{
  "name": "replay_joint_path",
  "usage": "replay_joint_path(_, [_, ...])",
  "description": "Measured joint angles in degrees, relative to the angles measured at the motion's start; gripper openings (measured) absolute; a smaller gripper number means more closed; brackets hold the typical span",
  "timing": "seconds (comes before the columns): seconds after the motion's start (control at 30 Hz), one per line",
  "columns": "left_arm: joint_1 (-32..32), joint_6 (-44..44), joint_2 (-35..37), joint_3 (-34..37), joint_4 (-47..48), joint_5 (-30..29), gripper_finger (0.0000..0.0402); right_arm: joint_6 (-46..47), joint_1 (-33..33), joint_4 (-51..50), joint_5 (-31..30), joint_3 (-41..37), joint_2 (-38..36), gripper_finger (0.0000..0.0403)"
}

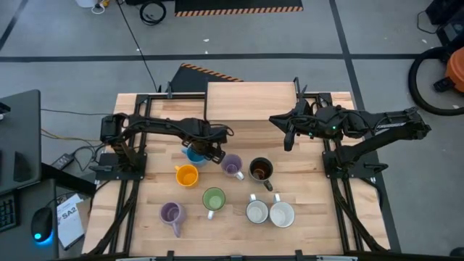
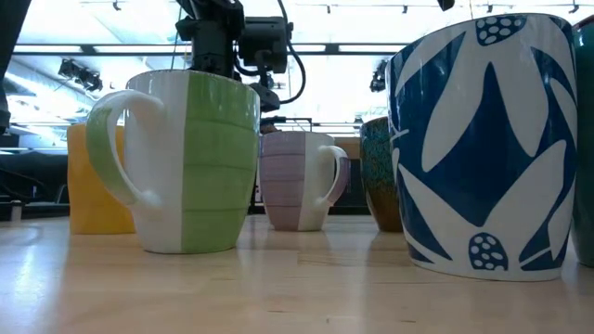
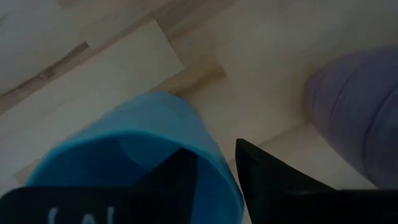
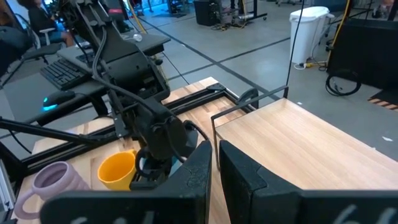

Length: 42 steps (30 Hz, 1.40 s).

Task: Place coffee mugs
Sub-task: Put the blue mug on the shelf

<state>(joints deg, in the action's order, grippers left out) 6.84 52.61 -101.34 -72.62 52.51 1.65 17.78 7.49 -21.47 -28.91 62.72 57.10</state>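
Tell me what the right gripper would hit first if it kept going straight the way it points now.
Probably the left arm. The right gripper hangs shut above the raised wooden board, aimed across the table at that arm, with the orange mug just behind it. Depth is unclear; it might pass above both.

A pale wooden table (image 1: 304, 225) stands on a grey concrete floor (image 1: 65, 43) crossed by darker seams. A black-and-yellow hazard strip (image 1: 239, 9) lies beyond the table. A dark desk (image 1: 20, 145) beside the table carries a keyboard (image 4: 65, 71) and a glowing blue mouse (image 1: 42, 226). A white bin (image 4: 309, 34) stands farther off. Ceiling lights (image 2: 353, 48) glare overhead.
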Motion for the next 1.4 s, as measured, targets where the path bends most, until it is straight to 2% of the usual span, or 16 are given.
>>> replay_joint_path(0.5, [-1.21, 0.29, -0.21, 0.0, 0.69, -3.36, 0.0117, 0.0, 0.0, 1.16, 0.0, 0.0, -0.02, 0.0038])
replay_joint_path(0.77, [-3.27, 0.67, -2.7, 0.02, 0.9, -2.66, 0.0117, -1.02, 0.0, 2.39, 0.0, 0.0, -0.02, 0.0038])
replay_joint_path(1.1, [-2.58, -0.2, -2.95, 0.04, 0.53, -1.83, 0.0115, -1.05, -0.02, 2.14, 0.02, 0.0, -0.02, 0.0038])
replay_joint_path(1.23, [-2.32, -0.68, -2.95, 0.04, 0.39, -1.84, 0.0094, -1.04, -0.01, 2.1, 0.02, 0.0, -0.02, 0.0038])
replay_joint_path(1.4, [-1.44, -2.13, -2.95, 0.02, 1.89, -1.02, 0.0039, -1.04, 0.0, 2.09, 0.08, 0.0, -0.02, 0.0038])
